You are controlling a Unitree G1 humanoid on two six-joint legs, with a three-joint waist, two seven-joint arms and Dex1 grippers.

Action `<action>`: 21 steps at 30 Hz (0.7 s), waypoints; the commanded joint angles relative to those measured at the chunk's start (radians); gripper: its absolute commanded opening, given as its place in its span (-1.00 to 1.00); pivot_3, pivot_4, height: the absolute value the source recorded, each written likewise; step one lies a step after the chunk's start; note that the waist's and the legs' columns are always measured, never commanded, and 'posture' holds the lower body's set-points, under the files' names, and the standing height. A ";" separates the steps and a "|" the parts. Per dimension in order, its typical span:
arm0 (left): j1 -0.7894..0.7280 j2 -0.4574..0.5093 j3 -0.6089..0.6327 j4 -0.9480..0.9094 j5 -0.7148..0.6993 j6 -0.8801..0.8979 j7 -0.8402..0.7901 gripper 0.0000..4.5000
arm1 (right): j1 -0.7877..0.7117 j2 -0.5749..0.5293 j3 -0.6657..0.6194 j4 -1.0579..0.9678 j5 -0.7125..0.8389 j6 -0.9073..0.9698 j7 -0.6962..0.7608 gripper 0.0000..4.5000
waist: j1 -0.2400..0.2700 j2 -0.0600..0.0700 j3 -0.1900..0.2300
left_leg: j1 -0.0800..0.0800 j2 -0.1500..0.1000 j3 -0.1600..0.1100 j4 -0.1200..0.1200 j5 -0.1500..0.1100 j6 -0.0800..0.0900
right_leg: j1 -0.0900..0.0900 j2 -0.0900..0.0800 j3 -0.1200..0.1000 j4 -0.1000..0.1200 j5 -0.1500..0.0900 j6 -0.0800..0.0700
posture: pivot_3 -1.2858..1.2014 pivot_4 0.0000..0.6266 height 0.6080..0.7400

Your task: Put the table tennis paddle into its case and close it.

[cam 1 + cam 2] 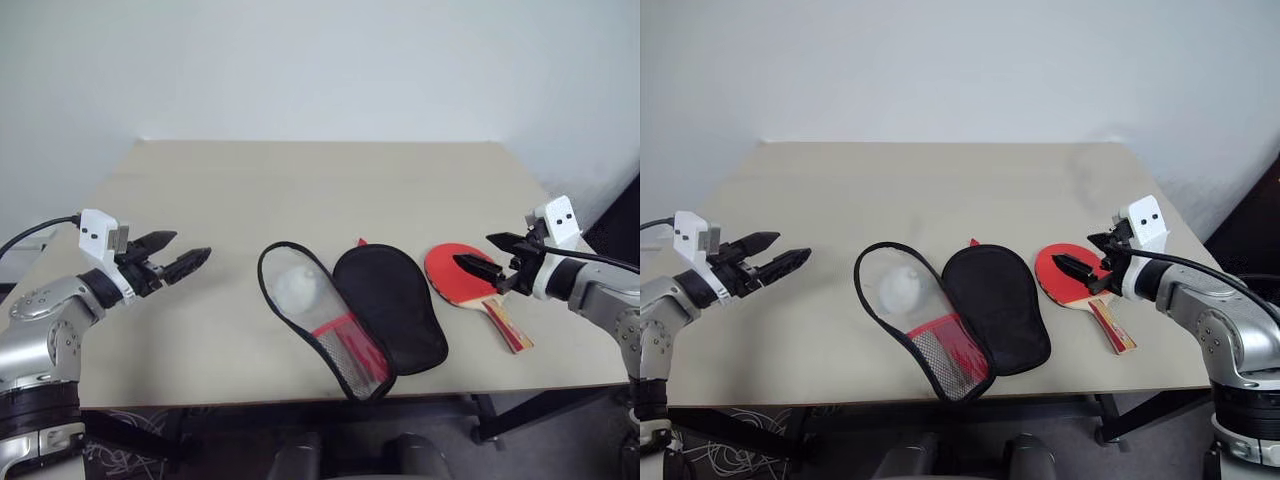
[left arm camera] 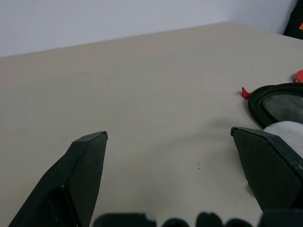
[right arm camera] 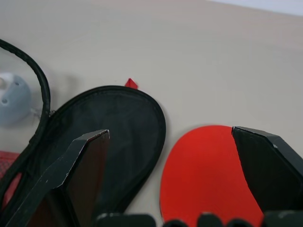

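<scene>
Beige table [image 1: 300, 190] against a plain white wall [image 1: 320, 60].

Looks like a robot lab / test room: bare white walls [image 1: 320, 60], one plain beige tabletop [image 1: 300, 190] pushed near the wall, loose cables on the floor [image 1: 740, 455] under its near left corner, black cable [image 1: 35, 235] trailing off the left arm. No furnishings or decor
</scene>
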 commanded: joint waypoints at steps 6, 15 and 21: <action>-0.117 0.023 -0.063 0.110 0.072 -0.057 0.007 0.98 | -0.028 0.090 -0.061 -0.085 0.044 0.052 -0.116 1.00 | 0.000 0.000 0.000 | 0.000 0.000 0.001 -0.002 0.001 -0.001 | -0.001 0.000 0.000 0.000 0.003 -0.004 | 0.03 -1.00 0.63; -0.197 0.040 -0.094 0.230 0.105 -0.096 -0.043 0.98 | 0.025 0.111 -0.104 -0.178 0.090 0.111 -0.174 1.00 | 0.000 0.000 0.000 | 0.000 0.000 0.002 -0.003 0.001 -0.001 | -0.002 0.001 0.000 -0.001 0.003 -0.004 | 0.03 -1.00 0.63; -0.193 0.027 -0.109 0.209 0.117 -0.101 -0.051 0.98 | 0.053 0.090 -0.138 -0.200 0.121 0.137 -0.173 1.00 | -0.001 -0.001 0.000 | 0.000 0.000 0.003 -0.003 0.001 -0.001 | -0.002 0.000 0.000 -0.001 0.003 -0.004 | 0.03 -1.00 0.63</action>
